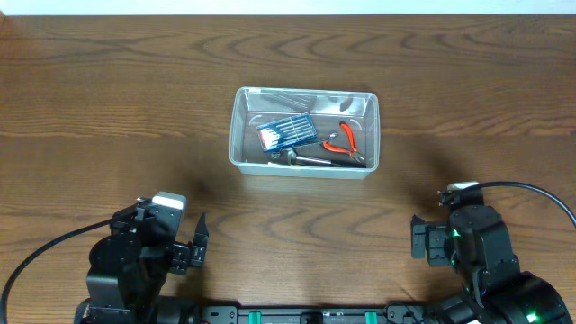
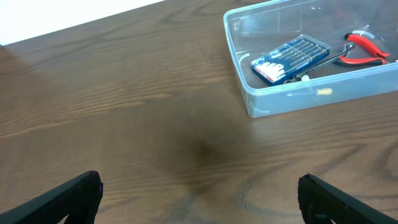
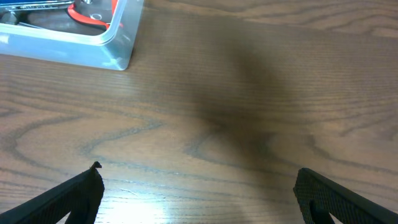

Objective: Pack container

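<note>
- Container (image 1: 236,130): clear plastic bin w/ rounded corners, upright on the counter (image 1: 108,108), about mid-width and toward the far side.
- Inside it: blue bit case (image 1: 286,133) lying flat at left-centre, red-handled pliers (image 1: 343,139) to the right, and a metal tool (image 1: 310,160) along the near wall, just beside the case. Can't tell what kind of tool.
- Left pincer (image 2: 199,186): jaws spread wide, nothing between them, touching nothing. It hangs over bare wood near the front edge, well apart from the container, which sits at upper right in its wrist view.
- Right pincer (image 3: 198,174): also spread wide and empty, over bare counter at front right. Only the container's near corner shows, at upper left of its wrist view.
</note>
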`<state>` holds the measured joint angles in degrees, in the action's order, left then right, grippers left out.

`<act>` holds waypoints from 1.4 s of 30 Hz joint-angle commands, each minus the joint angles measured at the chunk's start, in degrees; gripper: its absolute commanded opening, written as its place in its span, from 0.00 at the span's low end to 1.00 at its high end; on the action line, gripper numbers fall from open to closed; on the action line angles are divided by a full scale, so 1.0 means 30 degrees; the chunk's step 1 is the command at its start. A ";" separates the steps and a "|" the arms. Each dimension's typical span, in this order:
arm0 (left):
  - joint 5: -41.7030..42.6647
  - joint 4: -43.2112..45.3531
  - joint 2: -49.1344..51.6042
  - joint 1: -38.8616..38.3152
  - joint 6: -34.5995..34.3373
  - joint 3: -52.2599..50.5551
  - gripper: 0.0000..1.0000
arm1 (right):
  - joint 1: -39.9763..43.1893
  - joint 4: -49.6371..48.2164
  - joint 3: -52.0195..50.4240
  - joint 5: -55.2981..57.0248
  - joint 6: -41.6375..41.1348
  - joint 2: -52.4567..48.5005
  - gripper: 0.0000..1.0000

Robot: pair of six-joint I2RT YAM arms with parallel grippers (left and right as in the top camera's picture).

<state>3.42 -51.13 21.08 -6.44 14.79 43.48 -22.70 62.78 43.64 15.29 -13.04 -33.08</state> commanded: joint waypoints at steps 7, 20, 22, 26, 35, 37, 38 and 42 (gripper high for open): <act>-0.0219 -0.0015 -0.0153 -0.0058 -0.0102 -0.0087 0.98 | -0.0153 0.0007 -0.0087 0.0401 -0.0291 0.0153 0.99; -0.0219 -0.0015 -0.0153 -0.0058 -0.0102 -0.0080 0.98 | 0.3993 -0.1661 -0.1588 -0.0772 0.0015 0.6331 0.99; -0.0219 -0.0022 -0.0153 -0.0058 -0.0102 -0.0080 0.98 | 0.4583 -0.3279 -0.3024 -0.1297 0.0481 0.8000 0.99; -0.0219 -0.0015 -0.0153 -0.0058 -0.0102 -0.0080 0.98 | 0.5173 -0.8495 -0.6295 -0.3621 0.3060 1.0047 0.99; -0.0219 -0.0015 -0.0153 -0.0058 -0.0102 -0.0080 0.99 | 0.5355 -1.6866 -1.2058 -0.4444 0.6477 1.0710 0.99; -0.0219 -0.0022 -0.0153 -0.0058 -0.0102 -0.0080 0.98 | 0.5457 -1.7544 -1.3027 -0.4452 0.6441 1.0943 0.99; -0.0219 -0.0015 -0.0153 -0.0058 -0.0102 -0.0080 0.98 | 0.5515 -1.7762 -1.3398 -0.4473 0.6441 1.0936 0.99; -0.0219 -0.0022 -0.0153 -0.0058 -0.0102 -0.0080 0.98 | 0.5741 -1.7937 -1.3733 -0.4401 0.6623 1.0936 0.99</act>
<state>3.44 -51.27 20.97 -6.44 14.79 43.48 -6.81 9.37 2.94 2.48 4.71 -1.06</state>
